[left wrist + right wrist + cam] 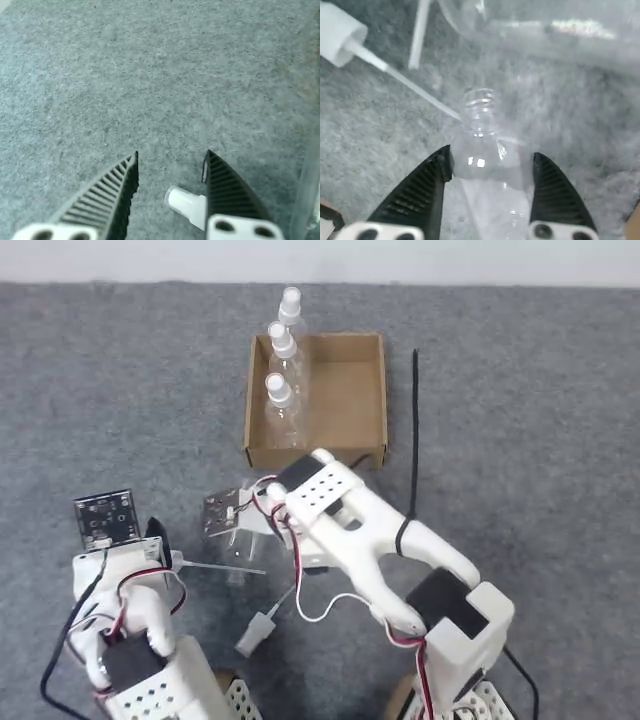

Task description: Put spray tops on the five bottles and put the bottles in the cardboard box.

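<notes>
Brown open-top cardboard box (352,405) sits on grey carpet (520,440). Three clear plastic bottles with white spray tops stand in a row along the box wall on the high view's left: near capped bottle (281,408), middle capped bottle (286,355), and far capped bottle (291,310) at the back corner, can't tell if inside or just behind. Uncapped clear plastic bottle (487,170) lies clamped in right gripper (491,157), open neck pointing away. Second clear bottle body (545,35) lies just beyond. White spray top (186,204) lies on the carpet, partly hidden by one jaw of the spread left gripper (171,153). Other white spray top (255,632), thin dip tube attached, lies on the carpet well apart from the box.
</notes>
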Available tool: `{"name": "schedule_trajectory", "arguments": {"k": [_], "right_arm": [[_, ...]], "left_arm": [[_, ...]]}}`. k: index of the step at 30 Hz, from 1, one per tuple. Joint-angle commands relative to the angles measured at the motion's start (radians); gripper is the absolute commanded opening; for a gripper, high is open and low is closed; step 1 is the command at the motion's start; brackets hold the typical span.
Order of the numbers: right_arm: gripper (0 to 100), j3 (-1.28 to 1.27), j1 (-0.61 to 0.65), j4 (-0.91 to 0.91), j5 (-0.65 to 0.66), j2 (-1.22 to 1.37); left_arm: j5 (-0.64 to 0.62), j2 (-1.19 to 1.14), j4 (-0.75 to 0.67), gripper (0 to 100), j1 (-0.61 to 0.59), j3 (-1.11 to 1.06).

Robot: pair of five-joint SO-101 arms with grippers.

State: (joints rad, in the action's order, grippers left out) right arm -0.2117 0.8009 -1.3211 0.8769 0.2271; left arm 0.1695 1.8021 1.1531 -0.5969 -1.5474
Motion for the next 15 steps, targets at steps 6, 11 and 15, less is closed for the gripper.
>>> {"name": "schedule_trajectory", "arguments": {"k": [6, 11, 15], "right_arm": [[12.8, 0.006, -0.035, -0.056, -0.023, -0.081], [12.8, 0.009, -0.035, -0.056, -0.135, -0.082], [12.8, 0.014, -0.044, -0.056, -0.181, -0.084]], "left_arm": [[-0.005, 0.02, 0.003, 20, 0.005, 0.005], [-0.005, 0.02, 0.003, 20, 0.005, 0.005], [-0.005, 0.02, 0.003, 20, 0.003, 0.005]]}}
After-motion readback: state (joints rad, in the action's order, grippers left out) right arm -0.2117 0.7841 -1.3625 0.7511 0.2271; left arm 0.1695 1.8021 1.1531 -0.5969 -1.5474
